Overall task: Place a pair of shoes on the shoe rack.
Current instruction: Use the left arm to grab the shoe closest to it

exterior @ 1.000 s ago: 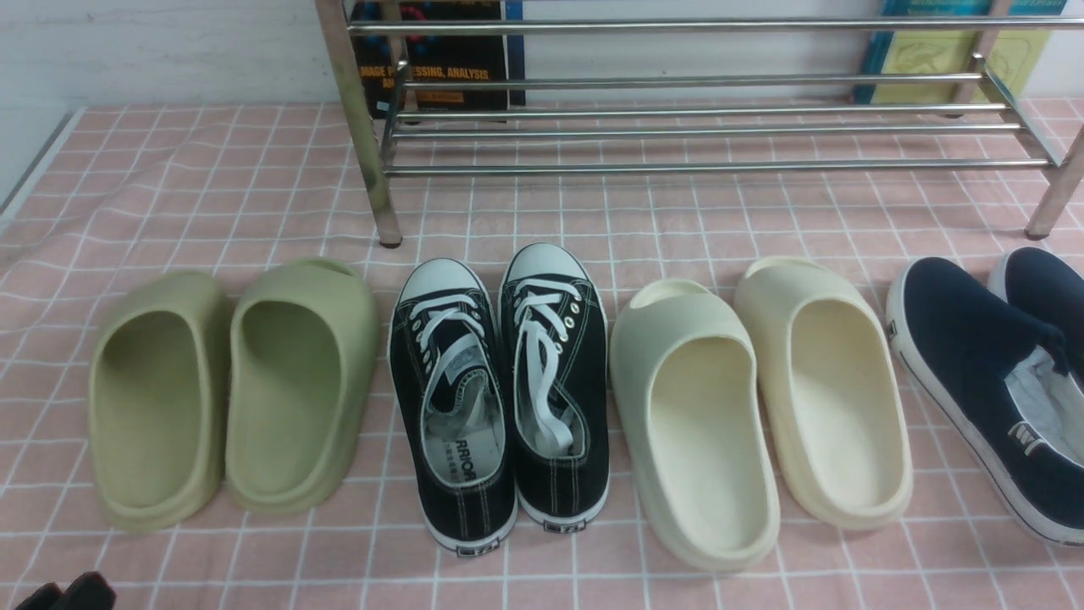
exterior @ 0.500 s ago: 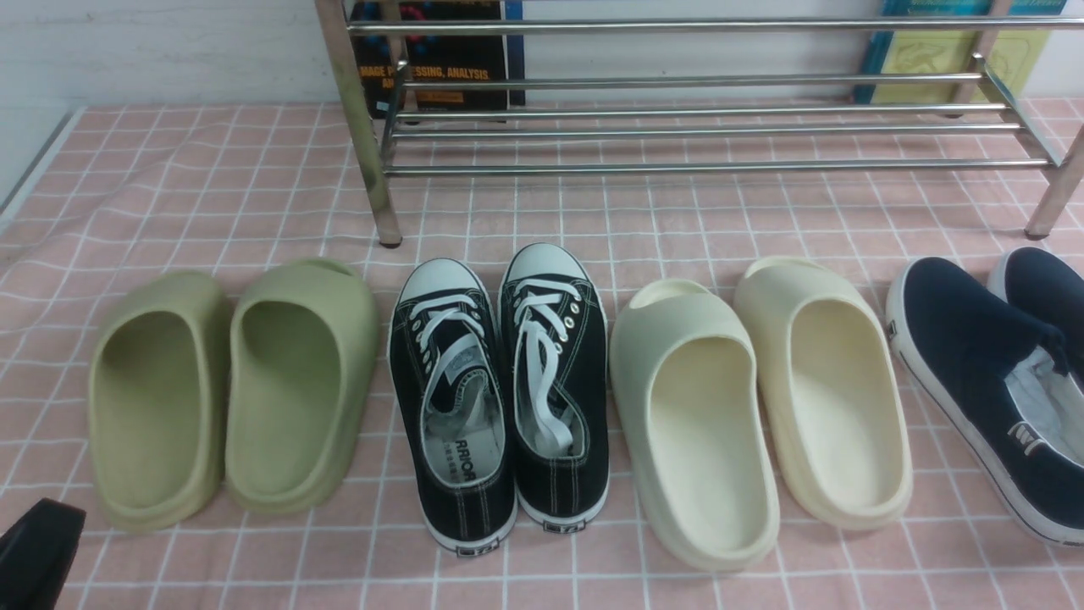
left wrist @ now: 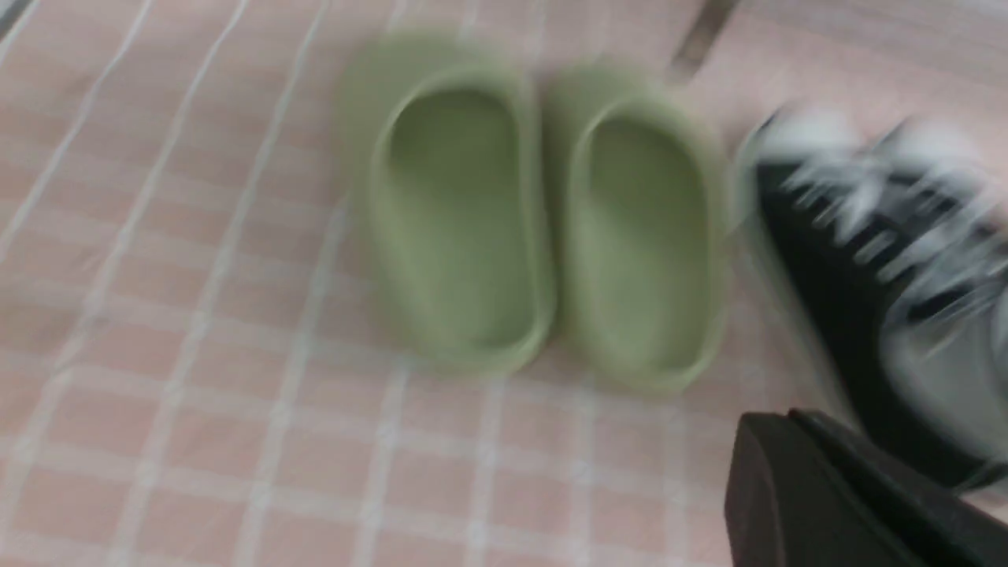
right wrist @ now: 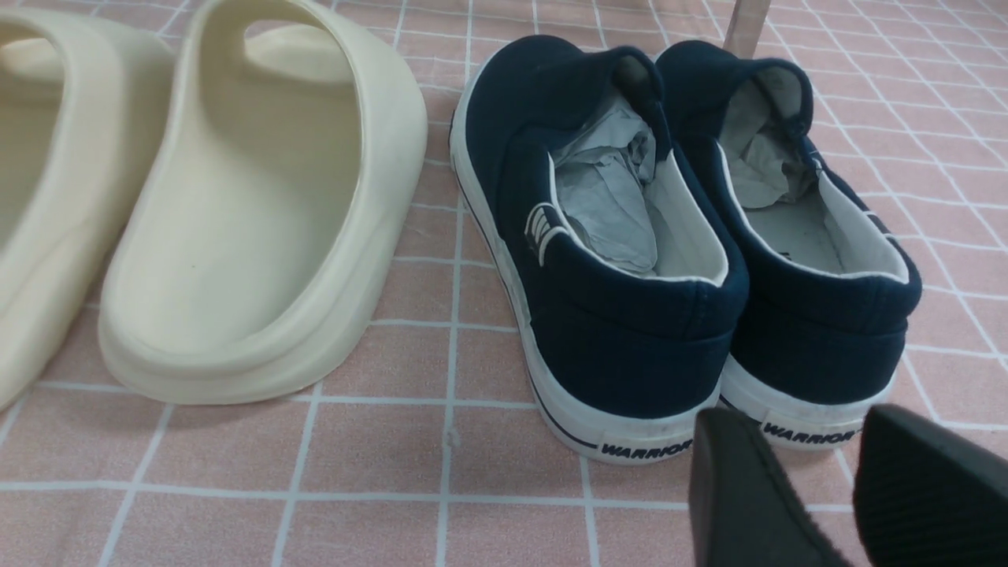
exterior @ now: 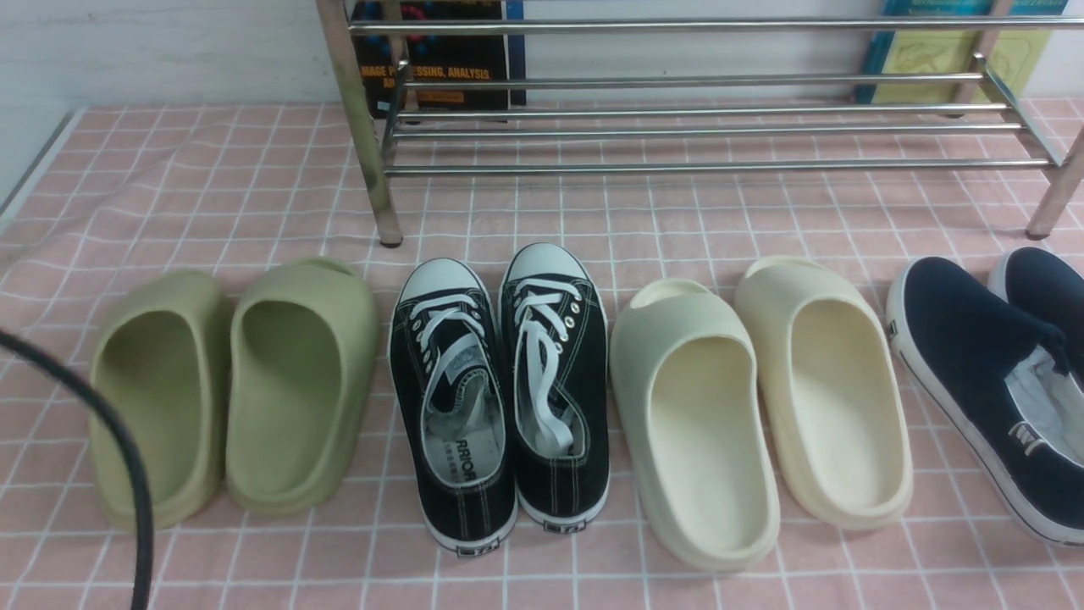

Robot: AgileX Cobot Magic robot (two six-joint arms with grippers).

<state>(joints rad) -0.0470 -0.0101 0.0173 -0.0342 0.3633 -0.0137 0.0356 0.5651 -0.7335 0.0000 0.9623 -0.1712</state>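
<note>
Black canvas sneakers (exterior: 500,394) sit side by side mid-tablecloth (exterior: 212,186), heels toward the near edge and toes aimed at the shoe rack (exterior: 694,127) by the far edge. The left gripper (left wrist: 776,441), fingers pressed together and empty, looks nearer, with the sneakers to its right. The right gripper (right wrist: 803,449), parted and empty, faces the navy slip-ons (right wrist: 677,236).

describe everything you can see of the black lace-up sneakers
The black sneakers are a canvas low-top pair with white laces, rubber toe caps, soles and stitching, plus metal eyelets. They stand upright, side by side and touching each other, on the pink checked cloth, toes toward the shoe rack, between the green slippers and cream slippers.
</note>
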